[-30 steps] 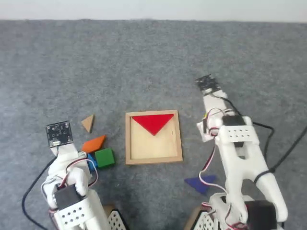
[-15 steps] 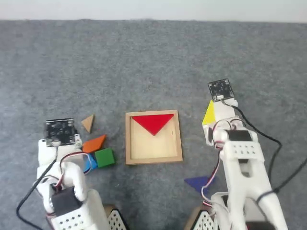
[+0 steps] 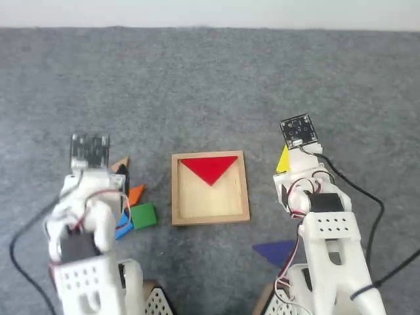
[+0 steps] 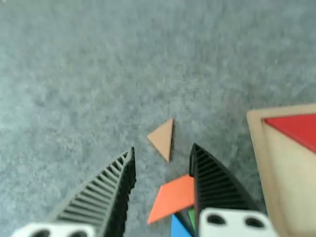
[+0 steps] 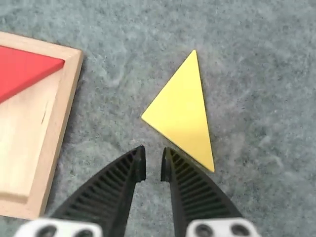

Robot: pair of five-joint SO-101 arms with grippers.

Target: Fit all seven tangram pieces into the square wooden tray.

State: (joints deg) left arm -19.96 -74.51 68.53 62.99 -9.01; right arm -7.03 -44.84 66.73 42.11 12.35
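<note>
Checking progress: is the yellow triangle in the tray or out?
Out. The yellow triangle lies on the carpet beside the wooden tray, apart from its rim.

lit brightly and evenly from overhead, soft and diffuse across the grey surface [image 3: 197, 85]. brightest along the pale strip [image 3: 210, 13] at the top of the frame in the high view, a shade dimmer toward the lower corners. faint, short shadows only: a thin dark line inside the wooden tray [image 3: 210, 219] under its left rim, a soft patch beneath the white arms [image 3: 85, 275] at lower left and lower right. matte on the red triangle [image 3: 210, 168] and yellow triangle [image 5: 183, 116], with a mild sheen on the black jaws in both wrist views. straight tray edges, little bending near the borders.
</note>
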